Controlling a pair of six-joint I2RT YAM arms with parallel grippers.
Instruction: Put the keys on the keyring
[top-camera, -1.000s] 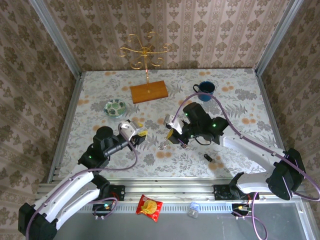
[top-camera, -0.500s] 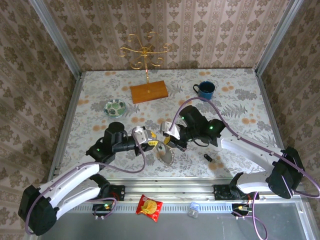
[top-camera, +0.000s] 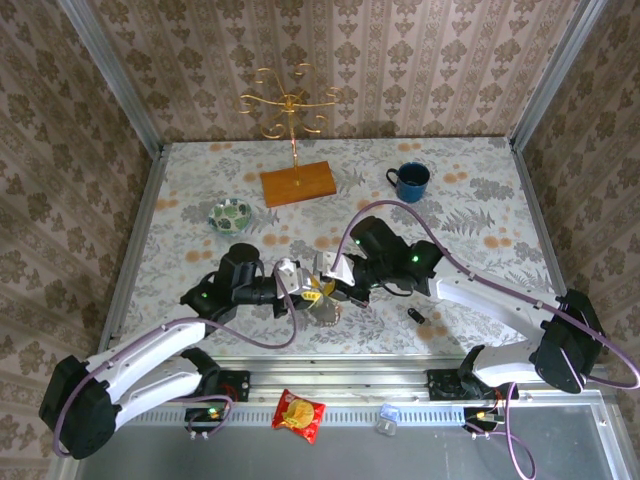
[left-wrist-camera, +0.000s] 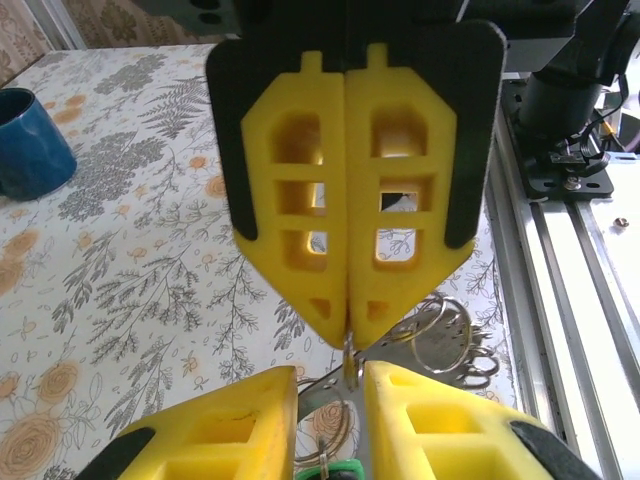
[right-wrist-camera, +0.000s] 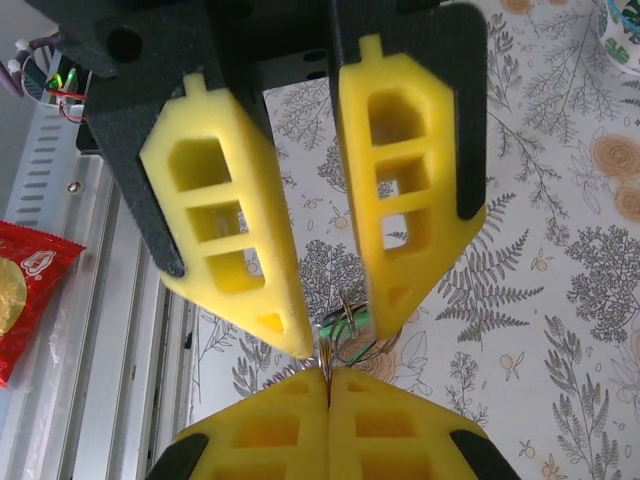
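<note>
Your floral table (top-camera: 490, 215) inside wallpapered walls, green bowl (top-camera: 231, 214) upper left, blue mug (top-camera: 411, 180) upper right, left gripper (right-wrist-camera: 335, 320) jaws narrowly apart around the keyring (top-camera: 326, 304) at lower centre, right gripper (left-wrist-camera: 347, 338) pinched onto it, a second ago your grippers were apart.

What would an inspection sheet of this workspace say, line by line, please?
Surface: floral table, no spill seen.
Job's things: keyring pinched by the right gripper; green key between the fingers of the left gripper; black key lying alone on the table.
Clutter: blue mug, green bowl, gold stand at the back; snack packet on the near rail.
Grippers: right shut on the keyring; left fingers slightly apart, grip unclear.
Cables: purple cable arches above the table, snagged on nothing seen.
Surroundings: patterned walls, metal frame.
</note>
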